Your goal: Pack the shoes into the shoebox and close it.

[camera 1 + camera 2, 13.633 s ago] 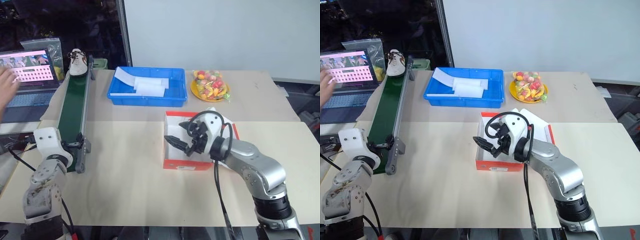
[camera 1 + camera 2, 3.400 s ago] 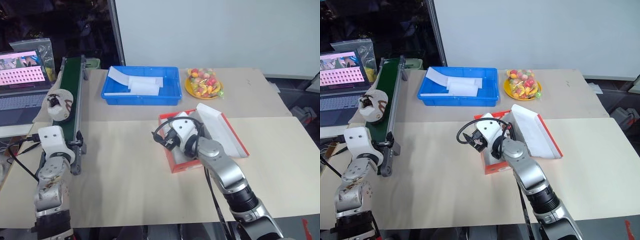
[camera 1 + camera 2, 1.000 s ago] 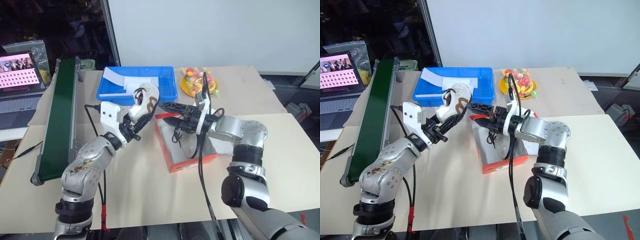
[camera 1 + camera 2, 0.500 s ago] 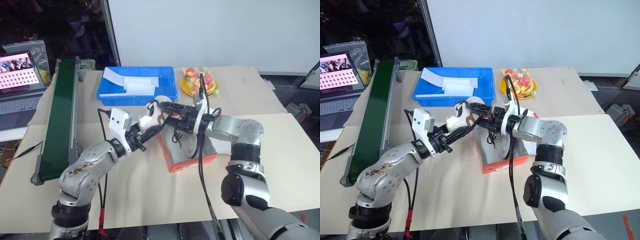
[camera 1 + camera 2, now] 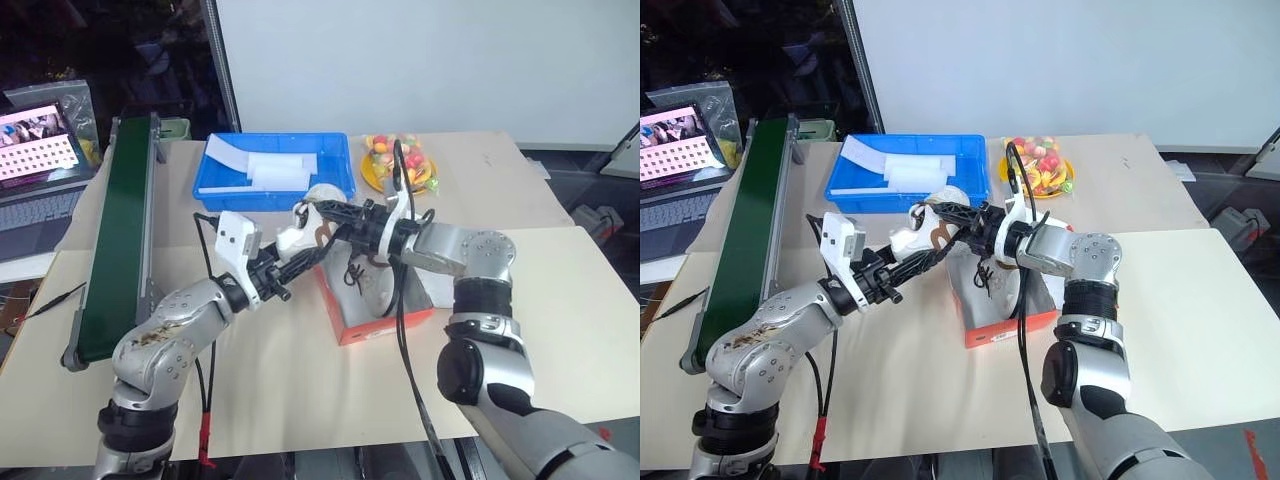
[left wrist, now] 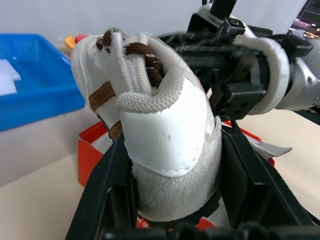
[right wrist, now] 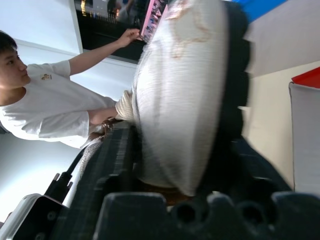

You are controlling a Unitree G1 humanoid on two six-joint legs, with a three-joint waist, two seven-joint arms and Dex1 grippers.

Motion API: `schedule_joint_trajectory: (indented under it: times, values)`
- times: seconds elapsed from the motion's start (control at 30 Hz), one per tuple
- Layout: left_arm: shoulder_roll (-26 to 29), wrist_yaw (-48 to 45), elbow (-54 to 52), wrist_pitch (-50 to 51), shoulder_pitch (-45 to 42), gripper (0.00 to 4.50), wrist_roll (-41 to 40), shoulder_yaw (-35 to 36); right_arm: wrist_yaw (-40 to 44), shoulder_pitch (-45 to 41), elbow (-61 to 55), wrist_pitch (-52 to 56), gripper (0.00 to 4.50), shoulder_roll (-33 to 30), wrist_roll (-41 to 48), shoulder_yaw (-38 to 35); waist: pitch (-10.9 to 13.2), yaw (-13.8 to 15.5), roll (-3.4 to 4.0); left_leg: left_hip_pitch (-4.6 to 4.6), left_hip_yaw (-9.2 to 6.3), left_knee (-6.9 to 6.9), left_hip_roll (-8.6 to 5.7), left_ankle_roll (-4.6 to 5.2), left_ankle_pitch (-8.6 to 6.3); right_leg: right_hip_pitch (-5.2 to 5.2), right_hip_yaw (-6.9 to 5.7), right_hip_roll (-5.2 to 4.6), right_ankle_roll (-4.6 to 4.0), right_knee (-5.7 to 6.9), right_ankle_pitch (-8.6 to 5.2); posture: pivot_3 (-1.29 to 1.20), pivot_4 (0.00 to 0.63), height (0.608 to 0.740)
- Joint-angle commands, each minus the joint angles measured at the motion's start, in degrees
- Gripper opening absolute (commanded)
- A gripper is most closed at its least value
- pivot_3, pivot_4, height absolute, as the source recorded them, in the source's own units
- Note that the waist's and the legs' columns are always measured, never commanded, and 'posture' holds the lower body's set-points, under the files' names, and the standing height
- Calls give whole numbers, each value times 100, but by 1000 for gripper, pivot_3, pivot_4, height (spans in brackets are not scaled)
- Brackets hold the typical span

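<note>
On the left lies the long dark-green conveyor belt (image 5: 115,235). The left gripper (image 5: 300,257) clamps the heel of a small cream shoe with brown laces (image 5: 312,222), held above the table beside the open red-orange cardboard shoebox (image 5: 372,325). The right gripper (image 5: 325,215) pinches the same shoe's toe end. A second cream shoe (image 5: 372,283) lies inside the box.

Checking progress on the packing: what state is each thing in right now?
shoebox: open, lid flap back.
shoe in the box: lying inside.
second shoe: off the table, gripped by both pincers.
left pincer: shut on the second shoe.
right pincer: shut on the second shoe.
laptop: screen lit.
</note>
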Motion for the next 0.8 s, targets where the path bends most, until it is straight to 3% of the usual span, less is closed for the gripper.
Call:
schedule_joint_trajectory:
  times: [0.03,0.1,0.33,0.37,0.4,0.53,0.63,0.8]
  values:
    - [-9,-92,-233,-47,-68,1814,-115,-83,-40,-172,-309,-33,840,176,243,-82,0,2,0,0,0,0,0,0,0,0,0,0,0,-1,0,0,150,724]
    - [-2,-89,-240,-65,-59,1814,-89,-102,-108,-182,-348,-19,532,230,298,-128,0,4,0,0,0,0,-1,0,0,0,0,0,0,-1,0,0,150,724]
    - [124,27,-176,-326,-17,1814,452,-314,-613,-256,-529,13,493,496,734,-435,1,0,1,0,0,-1,-1,-1,0,-1,0,0,0,0,0,0,150,724]
    - [149,28,-162,-386,-11,2653,547,-347,-706,-250,-571,-14,493,534,786,-468,1,0,1,0,0,-1,-1,0,0,-1,-1,0,0,0,0,0,150,724]
    - [177,22,-151,-443,-4,2839,648,-393,-814,-239,-613,-50,493,580,847,-510,1,0,2,0,0,-1,-1,0,0,-1,0,0,0,0,0,0,150,724]
    - [184,-66,-144,-545,18,4348,781,-478,-1228,-165,-912,-268,493,768,1080,-626,1,-1,2,0,0,-2,-1,0,0,-2,0,0,0,0,0,0,150,724]
    - [147,-88,-140,-640,49,4441,821,-454,-1469,-109,-1177,-528,493,844,1105,-637,2,-5,3,0,0,-4,-1,0,0,-4,-1,1,0,2,0,0,150,724]
    - [59,132,84,-846,174,4441,1090,-308,-1251,-16,-1868,-1946,493,-193,-804,12,4,80,10,0,-1,-4,-9,0,0,-4,-2,-2,0,1,0,0,150,724]
